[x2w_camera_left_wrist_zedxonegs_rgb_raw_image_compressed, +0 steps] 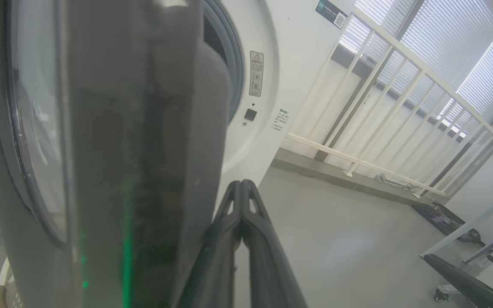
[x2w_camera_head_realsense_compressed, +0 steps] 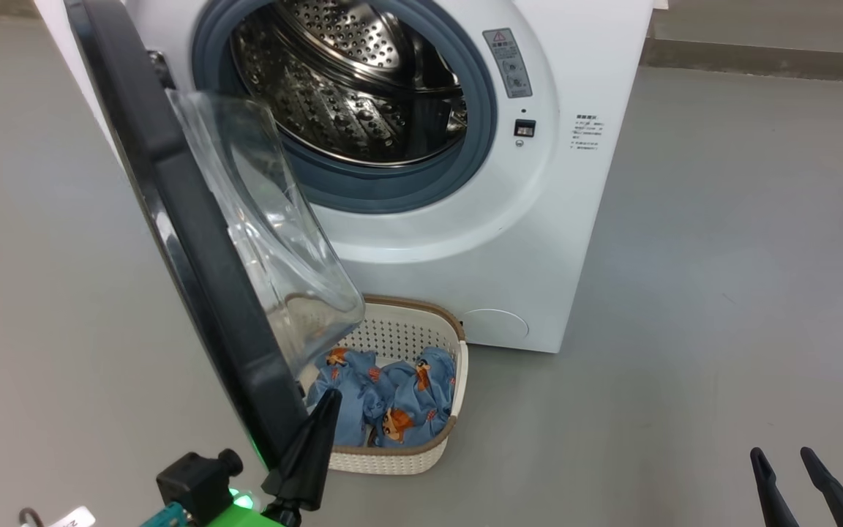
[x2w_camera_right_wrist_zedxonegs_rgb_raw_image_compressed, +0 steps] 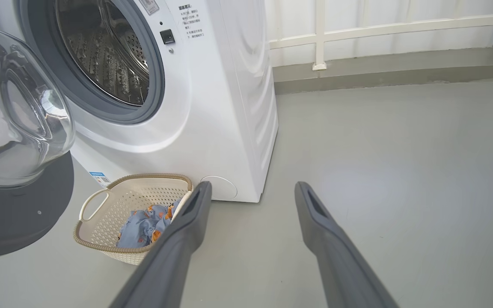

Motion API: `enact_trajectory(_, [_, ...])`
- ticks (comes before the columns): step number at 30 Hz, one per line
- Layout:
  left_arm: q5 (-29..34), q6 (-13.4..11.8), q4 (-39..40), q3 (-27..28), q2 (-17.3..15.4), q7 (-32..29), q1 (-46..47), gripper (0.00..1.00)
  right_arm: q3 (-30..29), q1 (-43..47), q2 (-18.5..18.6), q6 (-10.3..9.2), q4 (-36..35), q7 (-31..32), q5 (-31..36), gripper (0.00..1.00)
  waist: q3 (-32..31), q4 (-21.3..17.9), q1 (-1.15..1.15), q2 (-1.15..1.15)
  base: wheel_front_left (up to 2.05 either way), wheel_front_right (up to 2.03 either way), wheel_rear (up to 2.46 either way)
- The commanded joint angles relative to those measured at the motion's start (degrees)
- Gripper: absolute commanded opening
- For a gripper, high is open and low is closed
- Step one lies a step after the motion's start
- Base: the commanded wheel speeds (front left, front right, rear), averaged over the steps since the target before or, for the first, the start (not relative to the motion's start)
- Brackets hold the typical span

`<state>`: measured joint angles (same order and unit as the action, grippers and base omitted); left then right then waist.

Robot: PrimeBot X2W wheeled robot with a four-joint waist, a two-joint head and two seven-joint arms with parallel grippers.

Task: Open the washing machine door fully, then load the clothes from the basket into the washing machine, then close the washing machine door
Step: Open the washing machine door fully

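Left gripper (x2w_camera_head_realsense_compressed: 330, 401), fingers pressed together, empty, rises beside the open door's (x2w_camera_head_realsense_compressed: 195, 278) lower edge; door overhangs the basket (x2w_camera_head_realsense_compressed: 462, 366) of clothes (x2w_camera_head_realsense_compressed: 399, 399) at the washer's (x2w_camera_head_realsense_compressed: 538, 241) foot. Left wrist: door blocks left, floor (x2w_camera_left_wrist_zedxonegs_rgb_raw_image_compressed: 336, 239) open rightward. Right wrist: right gripper (x2w_camera_right_wrist_zedxonegs_rgb_raw_image_compressed: 253, 187) spread wide, empty, over floor.

The left tool (x2w_camera_head_realsense_compressed: 328, 401) and right tool (x2w_camera_head_realsense_compressed: 782, 457) have long, tapered dark fingers (x2w_camera_right_wrist_zedxonegs_rgb_raw_image_compressed: 178, 239).

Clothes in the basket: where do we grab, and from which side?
Pinch a raised bunched fold at the top of the clothes, coming down from above and from the right: the basket is open-topped with high walls, and the open door overhangs its left side. The right gripper is open and free.
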<state>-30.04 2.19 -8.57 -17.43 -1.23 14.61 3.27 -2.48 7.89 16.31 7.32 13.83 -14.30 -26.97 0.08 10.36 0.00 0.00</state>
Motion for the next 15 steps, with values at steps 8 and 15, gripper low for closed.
enact_trajectory(8, [2.0, -2.36, 3.75, 5.75, -1.65, 0.39, -0.88, 0.0, 1.82, -1.66, 0.99, 0.17, -1.36, -0.7, 0.2, 1.0, 0.12, 1.39, 0.0, 0.0, 0.0, 0.0, 0.0])
enact_trajectory(15, [3.88, -3.42, 5.74, 9.26, -1.65, 0.39, -2.68, 0.0, 2.03, -1.85, 0.51, 0.17, -1.3, -0.7, 0.16, 1.0, 0.33, 3.14, 0.0, 0.0, 0.0, 0.0, 0.0])
